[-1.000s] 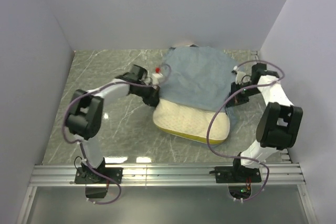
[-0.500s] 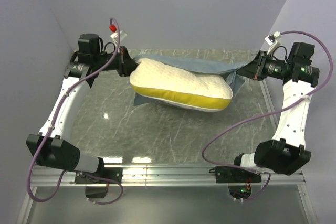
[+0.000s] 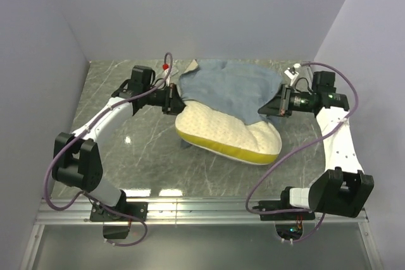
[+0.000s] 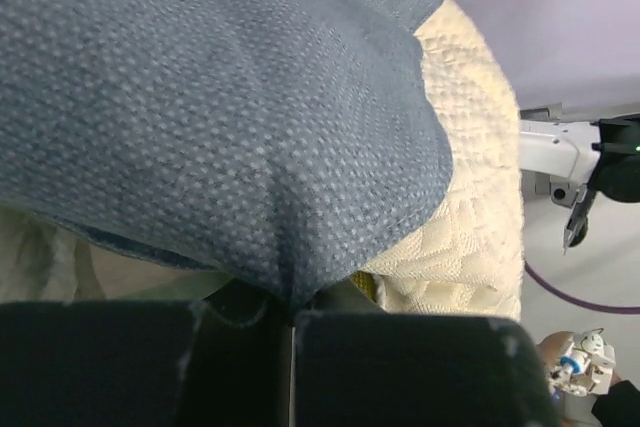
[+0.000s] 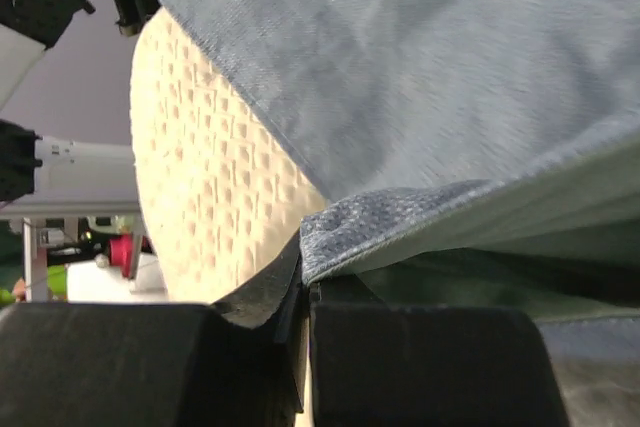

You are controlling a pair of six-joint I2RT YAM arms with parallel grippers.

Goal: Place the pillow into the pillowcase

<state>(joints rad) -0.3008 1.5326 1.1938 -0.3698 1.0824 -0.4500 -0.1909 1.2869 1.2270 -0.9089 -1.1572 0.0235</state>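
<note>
With the left tool (image 3: pixel 172 100) and right tool (image 3: pixel 276 104) both clamped tight on the pillowcase (image 3: pixel 231 86) hem, draw evenly toward yourself, sliding it over the half-covered pillow (image 3: pixel 221 136).

Both arms come down and inward from their raised, spread pose. The left gripper (image 3: pixel 174 100) and right gripper (image 3: pixel 271 107) now flank the pillow (image 3: pixel 223 135), and the pillowcase (image 3: pixel 229 86) drapes over its far half.

No legible text, label, brand, number or sign anywhere in these views.
</note>
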